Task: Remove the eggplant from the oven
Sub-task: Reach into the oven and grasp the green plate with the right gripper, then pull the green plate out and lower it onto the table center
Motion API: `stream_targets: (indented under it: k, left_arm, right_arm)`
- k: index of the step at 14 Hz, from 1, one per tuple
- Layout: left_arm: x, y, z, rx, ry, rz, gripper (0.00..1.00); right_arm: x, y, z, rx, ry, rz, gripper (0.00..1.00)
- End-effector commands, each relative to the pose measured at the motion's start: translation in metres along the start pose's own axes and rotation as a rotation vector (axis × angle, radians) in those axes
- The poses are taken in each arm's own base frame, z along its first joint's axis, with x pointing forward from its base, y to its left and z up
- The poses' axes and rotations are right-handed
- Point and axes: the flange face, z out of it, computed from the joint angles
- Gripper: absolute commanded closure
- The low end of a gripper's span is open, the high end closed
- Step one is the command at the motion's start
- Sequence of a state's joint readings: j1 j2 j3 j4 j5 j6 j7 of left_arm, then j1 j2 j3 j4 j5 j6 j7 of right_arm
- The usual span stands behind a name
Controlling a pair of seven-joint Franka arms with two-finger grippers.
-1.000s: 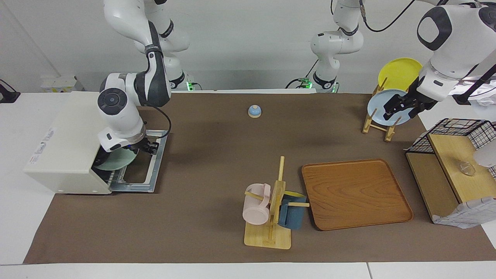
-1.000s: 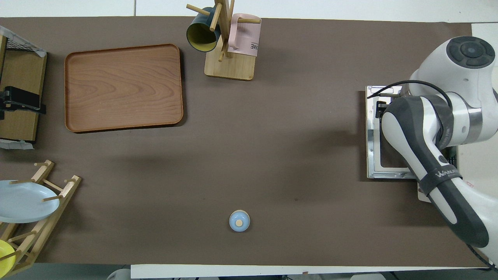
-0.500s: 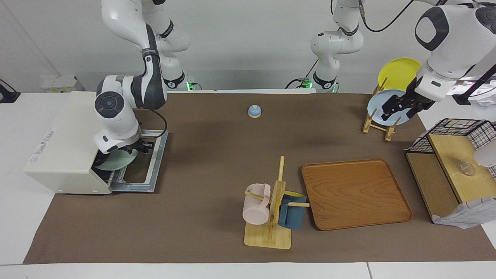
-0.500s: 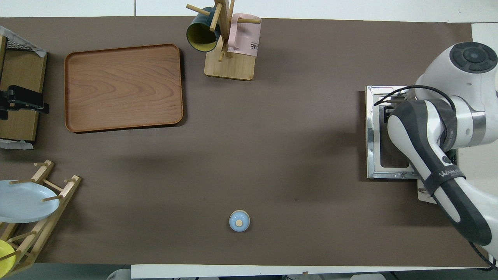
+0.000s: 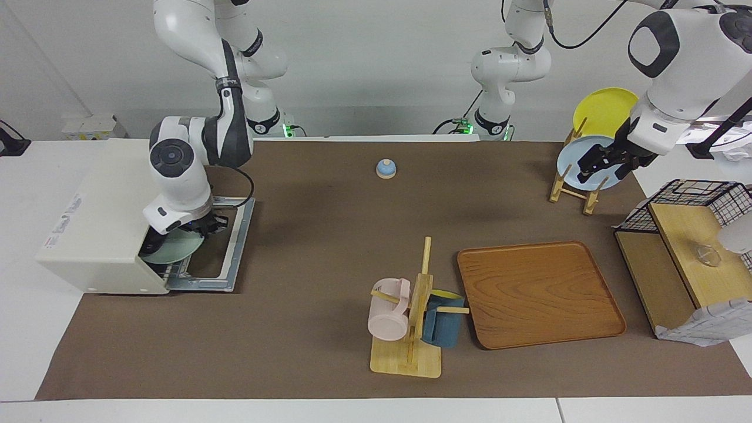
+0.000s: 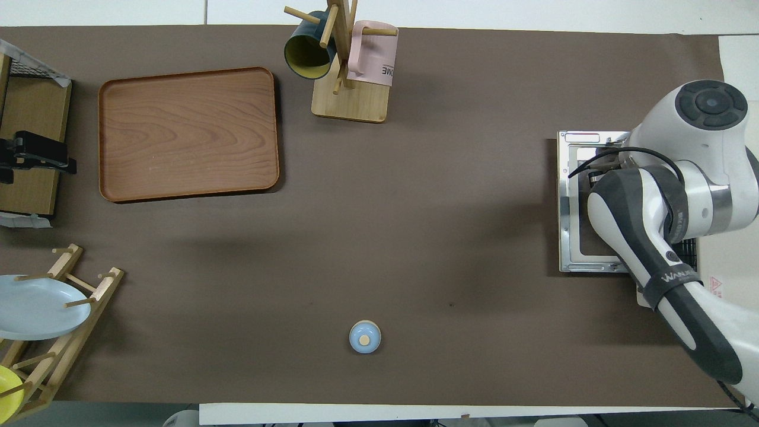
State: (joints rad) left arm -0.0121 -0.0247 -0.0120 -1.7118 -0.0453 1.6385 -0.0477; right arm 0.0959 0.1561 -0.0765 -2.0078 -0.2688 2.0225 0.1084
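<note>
The cream-white oven (image 5: 100, 223) stands at the right arm's end of the table. Its door (image 5: 229, 258) lies open flat on the mat and also shows in the overhead view (image 6: 570, 201). A pale green plate (image 5: 170, 249) sits in the oven's mouth. The eggplant is hidden. My right gripper (image 5: 207, 226) is low at the oven's mouth, just over the plate's edge, and the arm covers it in the overhead view. My left gripper (image 5: 605, 161) hangs in the air by the plate rack and waits.
A plate rack (image 5: 573, 188) holds a light blue plate (image 5: 573, 161) and a yellow plate (image 5: 605, 108). A wooden tray (image 5: 537, 294), a mug tree (image 5: 411, 329) with a pink and a blue mug, a small blue knob (image 5: 386, 168) and a wire-and-wood shelf (image 5: 687, 252) stand on the mat.
My right gripper has moved from over the open door toward the oven's mouth, over the green plate. The left gripper has stayed still.
</note>
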Motion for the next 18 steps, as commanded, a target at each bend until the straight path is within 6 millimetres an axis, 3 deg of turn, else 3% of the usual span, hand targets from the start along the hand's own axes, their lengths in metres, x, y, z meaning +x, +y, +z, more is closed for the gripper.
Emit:
stream_targets:
  k: [1, 5, 9, 10, 11, 12, 14, 16, 18]
  left_arm:
    - [-0.009, -0.003, 0.002, 0.012, 0.013, -0.02, 0.0]
    - [-0.009, -0.012, 0.002, 0.011, 0.015, -0.036, 0.0]
    - [-0.012, -0.031, 0.006, 0.009, 0.022, -0.058, 0.0]
    - [-0.012, -0.035, 0.008, 0.009, 0.019, -0.064, 0.0]
    - [-0.012, -0.047, 0.008, 0.01, 0.022, -0.085, 0.0]
    - [-0.012, -0.048, 0.007, 0.01, 0.028, -0.088, 0.0]
    - [-0.016, -0.05, 0.014, 0.01, 0.034, -0.092, 0.0]
    - [-0.017, -0.065, 0.018, 0.01, 0.05, -0.119, 0.0]
    - [-0.019, -0.072, 0.02, 0.01, 0.054, -0.123, 0.0]
  right_arm:
    - [0.001, -0.031, -0.012, -0.031, 0.018, -0.081, 1.0]
    - [0.018, -0.154, -0.07, -0.087, -0.009, -0.047, 1.0]
    - [0.023, -0.28, -0.103, -0.025, -0.015, 0.035, 1.0]
    - [0.021, -0.315, -0.109, 0.001, -0.022, 0.066, 1.0]
    - [0.011, -0.37, -0.117, 0.035, 0.001, 0.073, 1.0]
    - [0.009, -0.41, -0.118, 0.062, 0.015, 0.086, 1.0]
    - [0.008, -0.454, -0.116, 0.098, 0.024, 0.088, 1.0]
    - [0.001, -0.489, -0.11, 0.16, 0.042, 0.125, 1.0]
    - [-0.012, -0.522, -0.092, 0.184, 0.05, 0.164, 1.0]
